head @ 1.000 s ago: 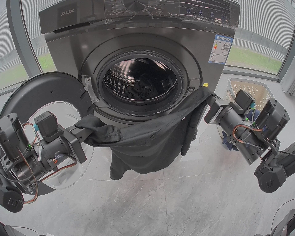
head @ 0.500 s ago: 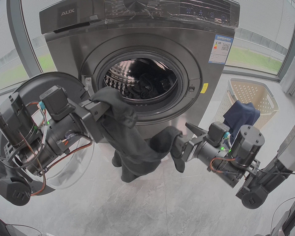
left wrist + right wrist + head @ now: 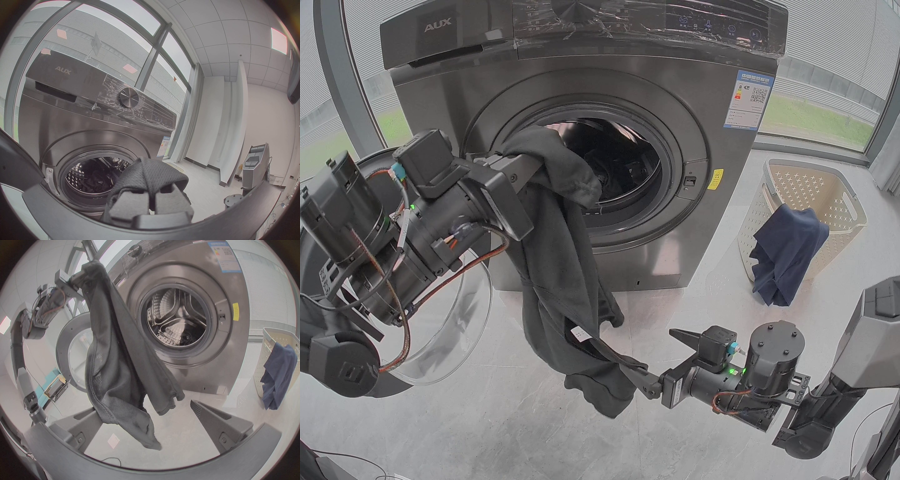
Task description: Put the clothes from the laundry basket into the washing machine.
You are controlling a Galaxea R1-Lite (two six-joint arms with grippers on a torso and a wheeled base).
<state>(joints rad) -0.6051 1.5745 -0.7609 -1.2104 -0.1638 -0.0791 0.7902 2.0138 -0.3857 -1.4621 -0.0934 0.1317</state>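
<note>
At the upper-left rim of the washing machine (image 3: 650,75) port: left gripper (image 3: 532,164) clamped on a dark grey garment (image 3: 562,262), which hangs down the machine's front toward the floor (image 3: 550,431). Right gripper (image 3: 647,351) sits low before the machine, spread wide, with the garment's bottom edge hanging between its fingers. Dark clothes (image 3: 612,169) lie inside the drum. Door (image 3: 444,325) is swung open on the machine's left side. Laundry basket (image 3: 831,187) stands right of the machine, a navy garment (image 3: 787,250) draped over its rim. Floor: glossy pale grey marbled tile. Windows (image 3: 825,87) stand behind the machine.
</note>
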